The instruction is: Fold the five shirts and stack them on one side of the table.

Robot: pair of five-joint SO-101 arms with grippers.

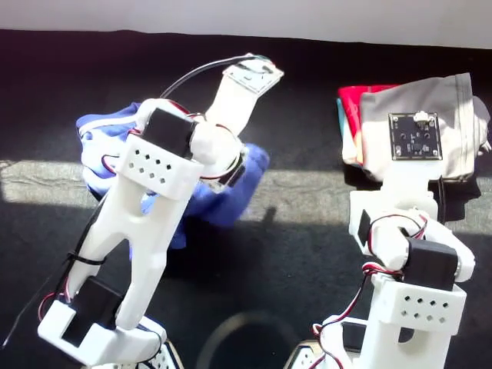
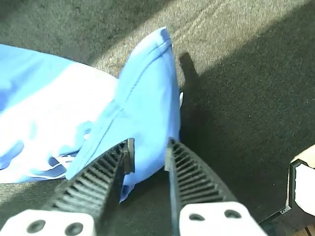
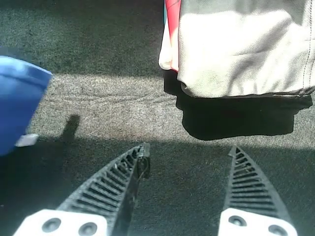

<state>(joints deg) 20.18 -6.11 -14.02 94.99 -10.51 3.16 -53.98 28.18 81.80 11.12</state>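
Observation:
A crumpled blue shirt [image 1: 219, 201] lies at the left middle of the black table [image 1: 307, 254]. In the left wrist view my left gripper [image 2: 147, 150] is half open around a raised fold of the blue shirt [image 2: 147, 93], with cloth between its fingers. A folded grey shirt [image 1: 450, 108] tops a stack at the back right, and a red shirt [image 1: 351, 100] shows beneath it. My right gripper [image 3: 189, 150] hangs open over bare table just short of the grey shirt [image 3: 241, 49] and the red shirt [image 3: 172, 24]. The blue shirt's [image 3: 15, 108] edge also lies off to its side.
Both arm bases [image 1: 108, 330] stand at the table's front edge. A black cable [image 1: 196, 73] arcs over the left arm. A sunlit band crosses the middle of the table. Dark bare cloth lies between the blue shirt and the stack.

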